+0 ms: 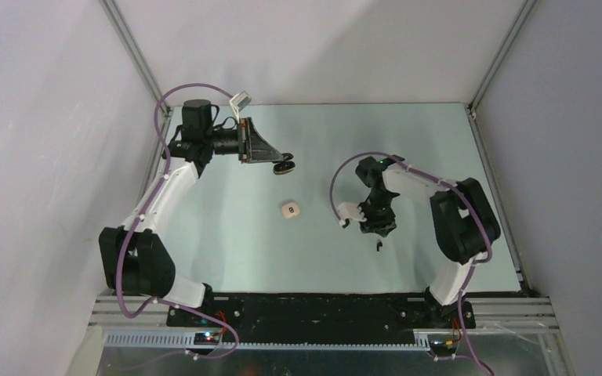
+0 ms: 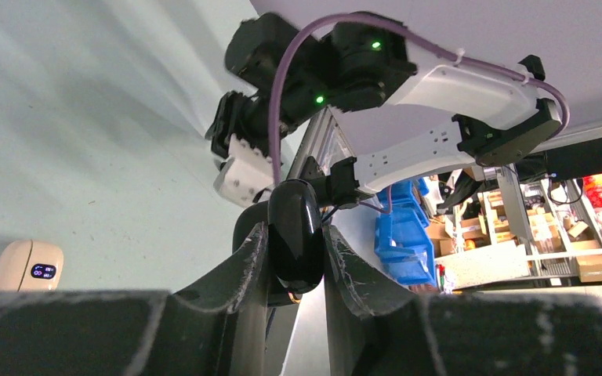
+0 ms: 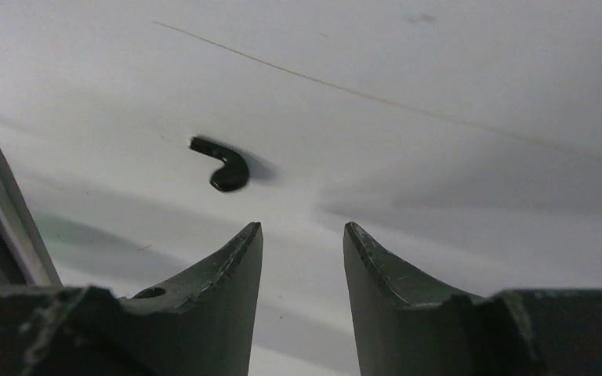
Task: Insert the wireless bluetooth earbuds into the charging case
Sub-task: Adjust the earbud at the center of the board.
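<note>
Nearest, the right gripper (image 3: 302,231) stands with fingers apart and empty, an earbud (image 3: 223,166) on the table (image 3: 439,94) just left of the gap. This is the pickup step, and it needs re-centring before closing. Overhead the bud is a mere speck. Farther off, the left gripper (image 2: 295,231) clamps a glossy black pebble, probably the charging case (image 2: 293,207).

Left hand (image 2: 294,239), stretched far forward, is clamped tight; right hand (image 3: 302,231) points down, jaws apart.
</note>
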Robot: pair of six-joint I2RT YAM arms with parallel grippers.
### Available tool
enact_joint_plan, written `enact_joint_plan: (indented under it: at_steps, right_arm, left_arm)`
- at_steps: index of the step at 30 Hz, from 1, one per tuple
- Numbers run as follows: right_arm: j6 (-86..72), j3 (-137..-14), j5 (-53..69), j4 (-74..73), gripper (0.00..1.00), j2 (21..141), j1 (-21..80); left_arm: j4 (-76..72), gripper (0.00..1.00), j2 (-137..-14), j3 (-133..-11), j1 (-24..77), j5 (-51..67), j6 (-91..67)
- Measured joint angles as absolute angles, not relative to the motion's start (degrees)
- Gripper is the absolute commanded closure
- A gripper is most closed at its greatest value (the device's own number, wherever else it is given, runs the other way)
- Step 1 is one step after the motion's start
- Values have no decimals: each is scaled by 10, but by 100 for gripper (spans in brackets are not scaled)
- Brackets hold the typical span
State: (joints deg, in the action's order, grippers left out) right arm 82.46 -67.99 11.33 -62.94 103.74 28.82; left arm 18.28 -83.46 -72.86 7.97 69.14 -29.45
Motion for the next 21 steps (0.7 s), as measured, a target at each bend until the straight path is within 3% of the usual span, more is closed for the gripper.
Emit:
enact_joint_plan:
  at_steps: [9,15,21]
  right_arm:
    - [650,-656,228,-562,66,884,200]
    - [638,-486,312,-457,65,735,120]
    - [714,-408,344,-421,60,737,136]
  left_arm:
    - [183,100,-850,-733,80,691,-295]
    - [183,100,-855,-733,80,691,-295]
    - [183,100,-855,-733,80,691,-294]
